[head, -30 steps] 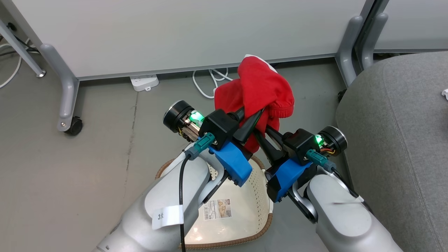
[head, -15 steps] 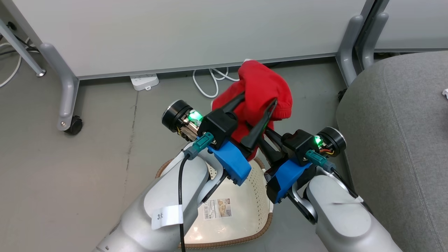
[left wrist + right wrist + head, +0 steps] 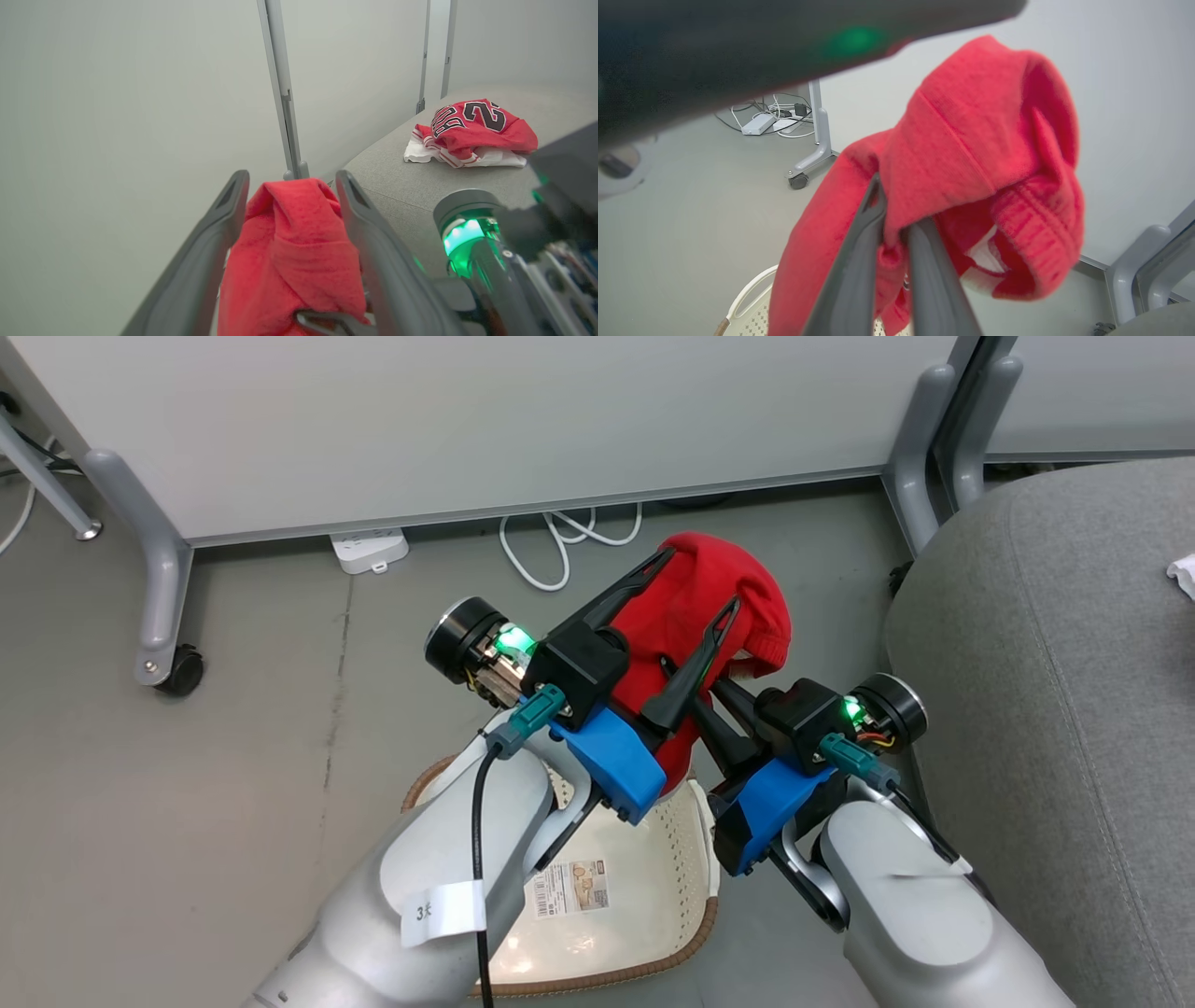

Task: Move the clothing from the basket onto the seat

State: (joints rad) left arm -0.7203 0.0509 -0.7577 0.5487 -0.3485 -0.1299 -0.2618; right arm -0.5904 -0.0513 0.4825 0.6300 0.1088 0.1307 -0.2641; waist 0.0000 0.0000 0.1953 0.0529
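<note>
The right end effector is clenched on a fold of the plain red garment, which hangs in the air at about 12 o'clock from the basket in the head view. The left end effector is released, its two fingers spread wide on either side of the same cloth. The seat lies at 3 o'clock. The jersey rests on it, at 2 o'clock in the left wrist view.

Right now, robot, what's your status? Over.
Left pincer open, straddling red top. Right pincer shut on it, lifted out of basket. Jersey already on seat.
</note>
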